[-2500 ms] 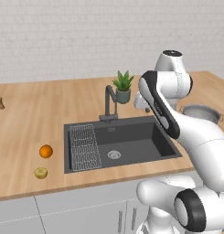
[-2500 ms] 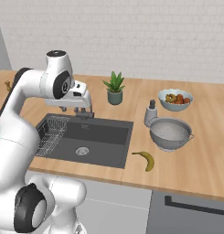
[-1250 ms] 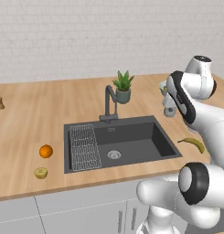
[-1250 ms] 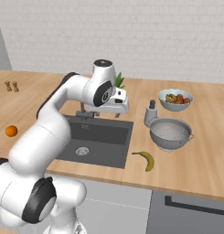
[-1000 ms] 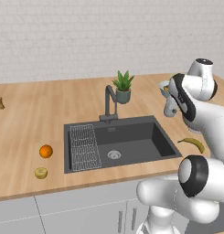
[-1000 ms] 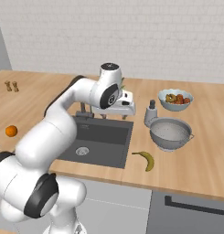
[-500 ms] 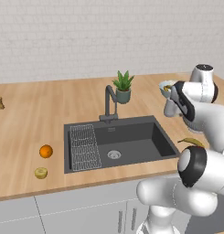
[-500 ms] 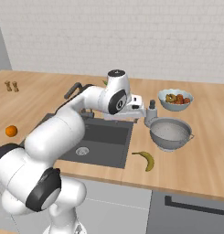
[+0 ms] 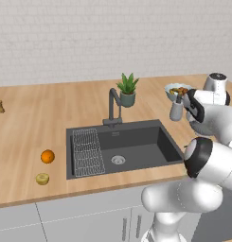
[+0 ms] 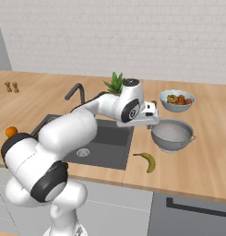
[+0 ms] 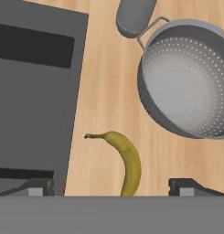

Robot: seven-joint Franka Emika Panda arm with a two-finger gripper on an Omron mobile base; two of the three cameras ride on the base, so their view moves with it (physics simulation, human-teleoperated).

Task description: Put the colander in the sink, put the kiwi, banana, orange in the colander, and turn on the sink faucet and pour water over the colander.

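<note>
Hand view looks down on the colander (image 11: 189,84) standing empty on the counter (image 11: 104,87) beside the sink (image 11: 31,91), the banana (image 11: 125,162) just below, with the fingers (image 11: 189,186) spread wide, holding nothing, apparently poised to grasp the rim.

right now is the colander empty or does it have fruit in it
Empty. The colander shows bare perforated metal inside, and the banana lies beside it on the counter.

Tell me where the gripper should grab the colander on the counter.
Probably the colander's rim wall, from straight above, one finger inside and one outside. It sits upright and open-topped on the counter, far too wide to span; the small rim handle is a thinner alternative.
</note>
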